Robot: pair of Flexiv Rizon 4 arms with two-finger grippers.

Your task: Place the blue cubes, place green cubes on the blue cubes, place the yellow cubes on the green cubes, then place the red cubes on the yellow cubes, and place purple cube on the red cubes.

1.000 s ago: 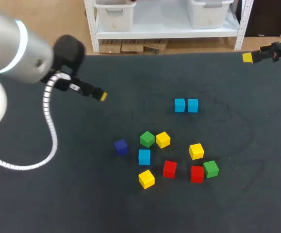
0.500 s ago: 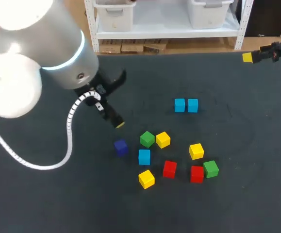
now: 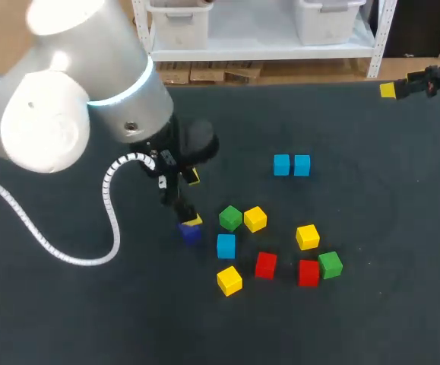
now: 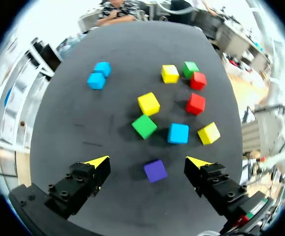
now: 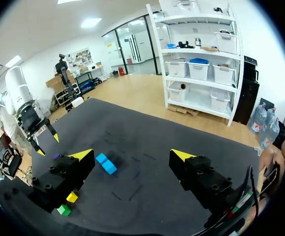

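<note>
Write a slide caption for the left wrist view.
Open left gripper, purple cube lying between its jaws, other cubes ahead.

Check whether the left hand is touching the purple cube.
Apart. The left wrist view shows the purple cube lying between the left hand's open fingers, with a clear gap to each yellow tip.

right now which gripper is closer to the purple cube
Left. The left gripper is right by the purple cube, which shows between its open fingers in the left wrist view. The right gripper is off at the table's far right edge, beyond all the cubes.
</note>
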